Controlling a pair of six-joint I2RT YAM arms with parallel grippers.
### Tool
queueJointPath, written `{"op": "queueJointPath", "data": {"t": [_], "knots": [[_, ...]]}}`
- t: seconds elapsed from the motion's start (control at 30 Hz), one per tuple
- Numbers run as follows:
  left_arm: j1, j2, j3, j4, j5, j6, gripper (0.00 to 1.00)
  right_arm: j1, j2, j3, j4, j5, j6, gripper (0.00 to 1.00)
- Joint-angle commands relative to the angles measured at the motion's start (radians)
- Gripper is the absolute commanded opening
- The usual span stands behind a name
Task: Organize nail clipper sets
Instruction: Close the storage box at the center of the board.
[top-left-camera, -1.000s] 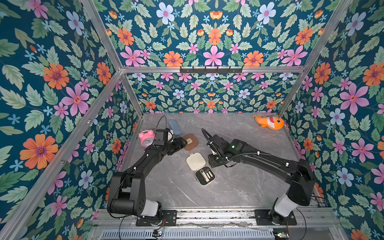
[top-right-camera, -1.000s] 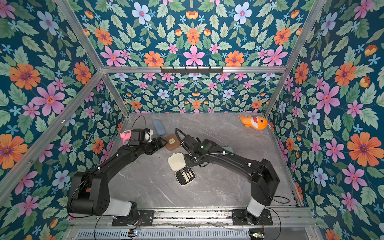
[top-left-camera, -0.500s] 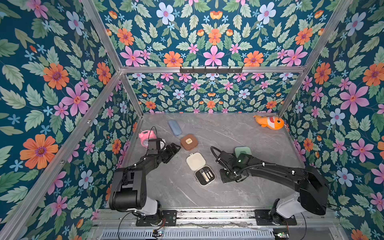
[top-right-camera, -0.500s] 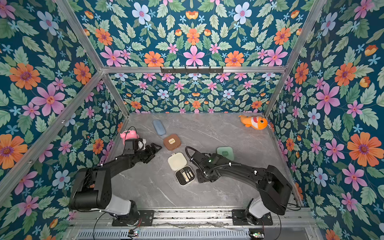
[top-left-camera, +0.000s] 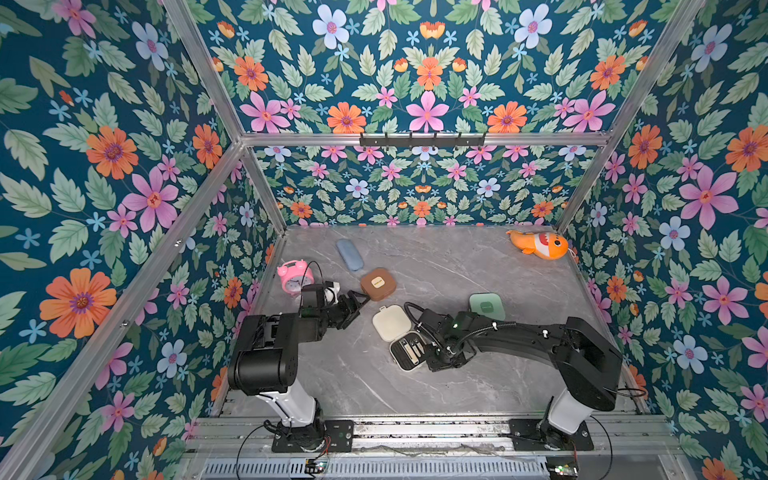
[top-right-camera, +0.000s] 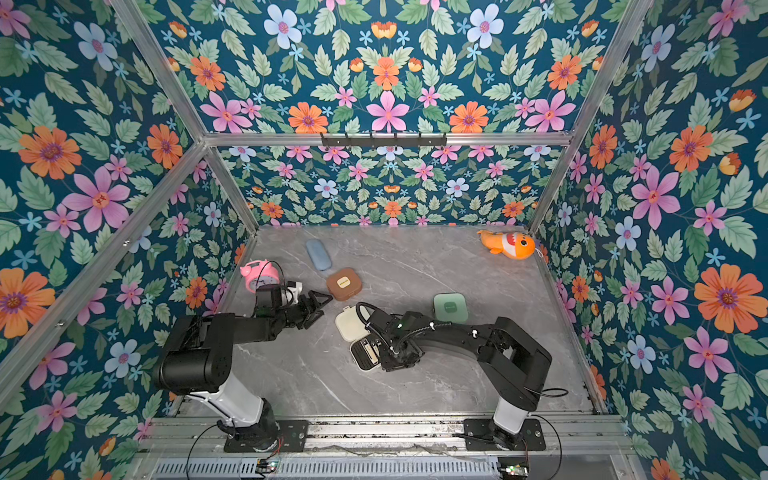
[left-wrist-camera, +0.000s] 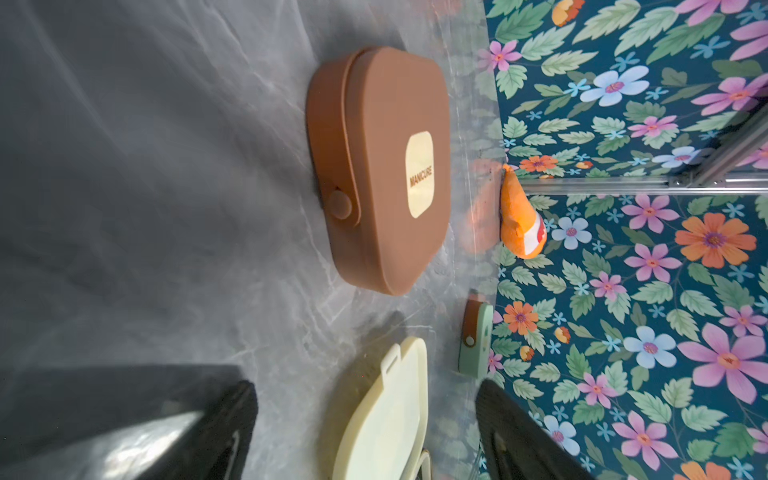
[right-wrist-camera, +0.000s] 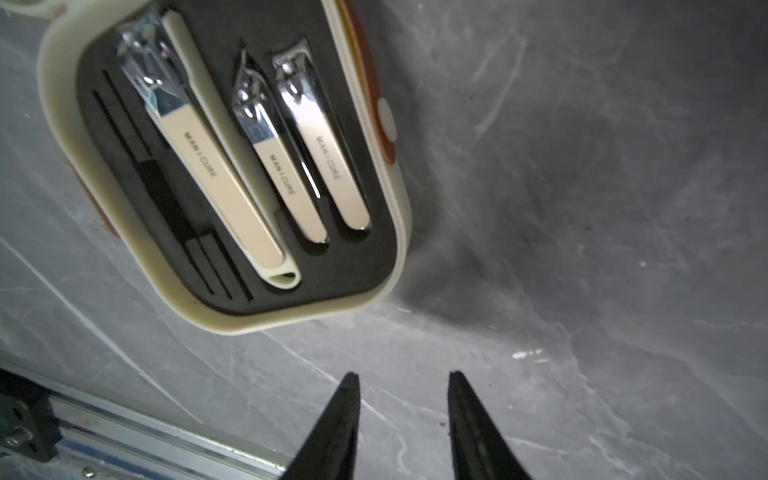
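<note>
The open cream case (top-left-camera: 390, 323), at the tabletop's (top-left-camera: 457, 270) middle, looks light, rigid and smooth, best pinched at its lid edge; right gripper (right-wrist-camera: 401, 376) beside it narrowly apart, empty, left gripper (left-wrist-camera: 368, 384) wide apart facing the brown case (top-left-camera: 377, 284).

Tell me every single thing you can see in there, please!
Brown case: one, brown, closed, left of centre.
Cream case: one, cream, open, mid-table.
Clippers: three, silver and beige, in the cream case's black insert.
Green case: one, mint green, closed, right of centre.
Pouch: one, blue, towards the back wall.
Alarm clock: one, pink, by the left wall.
Fish toy: one, orange, back right corner.
Table: one, grey marble.
Left gripper: one, black, open, empty.
Right gripper: one, black, open, empty, beside the cream case.
</note>
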Motion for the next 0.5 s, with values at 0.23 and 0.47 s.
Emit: {"op": "queueJointPath", "data": {"t": [0.23, 0.47], "knots": [[-0.099, 0.072, 0.017, 0.034, 0.092, 0.003, 0.85, -0.013, 0.068, 0.026, 0.029, -0.009, 0.013, 0.37], [-0.106, 0.028, 0.018, 0.041, 0.13, -0.003, 0.85, -0.037, 0.095, 0.049, 0.043, -0.01, 0.003, 0.37]]}}
